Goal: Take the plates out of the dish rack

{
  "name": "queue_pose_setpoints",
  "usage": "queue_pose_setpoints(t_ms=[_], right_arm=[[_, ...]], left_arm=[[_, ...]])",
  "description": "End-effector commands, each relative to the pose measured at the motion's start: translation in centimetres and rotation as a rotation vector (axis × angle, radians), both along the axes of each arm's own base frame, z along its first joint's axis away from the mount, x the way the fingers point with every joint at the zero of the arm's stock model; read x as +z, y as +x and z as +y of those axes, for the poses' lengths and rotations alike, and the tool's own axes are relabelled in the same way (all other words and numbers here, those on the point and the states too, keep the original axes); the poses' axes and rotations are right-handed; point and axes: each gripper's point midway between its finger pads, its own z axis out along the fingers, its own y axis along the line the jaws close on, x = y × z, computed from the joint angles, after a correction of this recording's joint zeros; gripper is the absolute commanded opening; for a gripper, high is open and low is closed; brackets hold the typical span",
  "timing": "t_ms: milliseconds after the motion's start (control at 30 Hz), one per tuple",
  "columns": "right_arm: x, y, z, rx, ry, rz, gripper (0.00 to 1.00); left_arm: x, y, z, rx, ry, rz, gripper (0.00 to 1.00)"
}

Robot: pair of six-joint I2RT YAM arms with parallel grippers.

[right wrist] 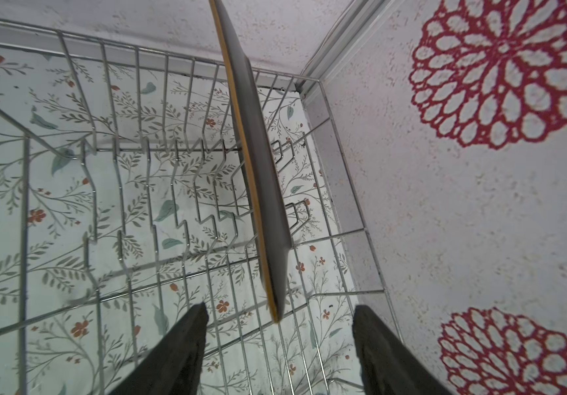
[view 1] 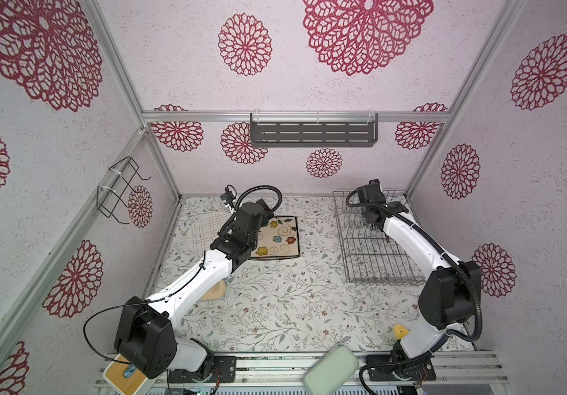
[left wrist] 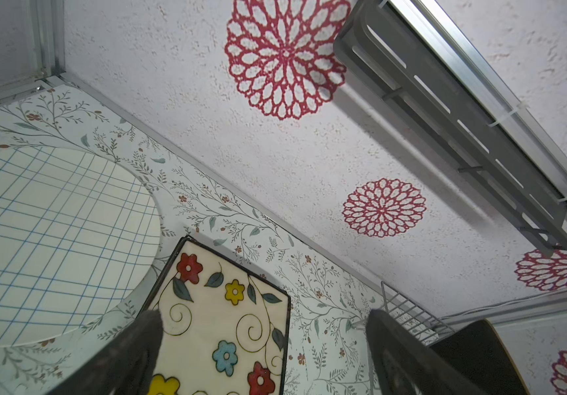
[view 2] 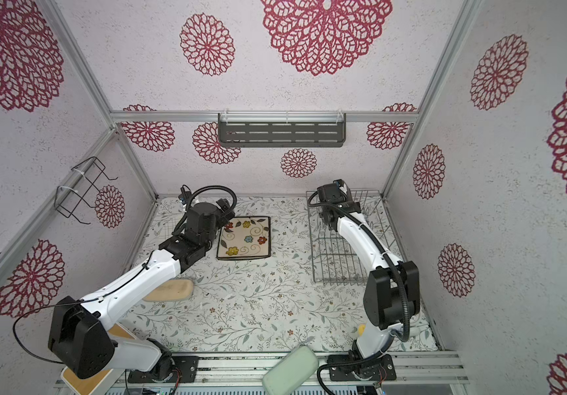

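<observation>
The silver wire dish rack (view 1: 384,282) (view 2: 336,273) (right wrist: 138,48) sits at the back right of the table. A dark brown plate (right wrist: 261,178) stands on edge among its prongs. My right gripper (right wrist: 280,309) (view 1: 372,227) hangs over the rack, open, one finger on each side of the plate's near edge and neither touching it. A cream floral plate (view 1: 280,239) (view 2: 244,237) (left wrist: 220,307) lies flat mid-table, with a round grid-lined plate (view 1: 200,229) (left wrist: 53,239) to its left. My left gripper (left wrist: 263,318) (view 1: 266,213) is open and empty above the floral plate's edge.
A beige oblong object (view 2: 169,290) lies partly under my left arm. A pale green object (view 1: 330,372) and a small yellow one (view 1: 400,331) sit near the front edge. A black wire holder (view 1: 118,191) hangs on the left wall, a grey slotted shelf (view 1: 313,131) on the back wall.
</observation>
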Motion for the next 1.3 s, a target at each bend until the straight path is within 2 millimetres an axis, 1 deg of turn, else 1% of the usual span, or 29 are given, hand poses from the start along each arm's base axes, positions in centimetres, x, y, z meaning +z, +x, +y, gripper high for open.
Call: queue_pose_setpoints(t_ms=[0, 67, 200, 300, 433, 567, 667, 767, 933, 1100, 1200, 1267], right_arm=[[1.6, 0.9, -1.4, -0.024, -0.058, -0.057, 0.64], [1.5, 1.2, -1.6, -0.027, -0.067, -0.066, 0.61], [0.6, 1.8, -1.9, -0.029, -0.082, -0.057, 0.52], [-0.3, 2.1, -2.3, -0.039, -0.085, -0.046, 0.5], [-1.2, 2.5, -3.0, -0.052, -0.096, -0.033, 0.42], [-1.6, 2.7, -3.3, -0.058, -0.105, -0.024, 0.38], [-1.7, 2.7, -3.3, -0.057, -0.115, -0.018, 0.36], [-1.7, 2.7, -3.3, -0.052, -0.119, -0.016, 0.29], [-1.6, 2.7, -3.2, -0.045, -0.118, -0.023, 0.22], [-1.8, 2.8, -3.4, -0.049, -0.133, -0.014, 0.19], [-1.7, 2.8, -3.4, -0.054, -0.138, -0.018, 0.16], [-1.4, 2.7, -3.4, -0.049, -0.138, -0.022, 0.15]], left_arm=[[0.6, 0.5, -0.5, -0.056, 0.002, 0.009, 0.97], [0.2, 0.7, -0.6, -0.061, 0.002, 0.016, 0.97], [0.2, 0.8, -0.4, -0.056, -0.004, 0.019, 0.97], [0.2, 0.7, -0.1, -0.044, -0.01, 0.014, 0.97], [0.4, 0.6, 0.2, -0.036, -0.012, 0.009, 0.97], [0.2, 0.6, 0.4, -0.032, -0.019, 0.01, 0.97], [0.1, 0.5, 0.7, -0.022, -0.03, 0.006, 0.97], [0.1, 0.5, 0.6, -0.023, -0.037, 0.004, 0.97], [0.0, 0.6, 0.5, -0.026, -0.043, 0.002, 0.97], [0.1, 0.7, 0.5, -0.025, -0.047, 0.001, 0.97], [0.1, 0.6, 0.5, -0.024, -0.048, 0.001, 0.97], [0.1, 0.6, 0.5, -0.024, -0.049, 0.001, 0.97]])
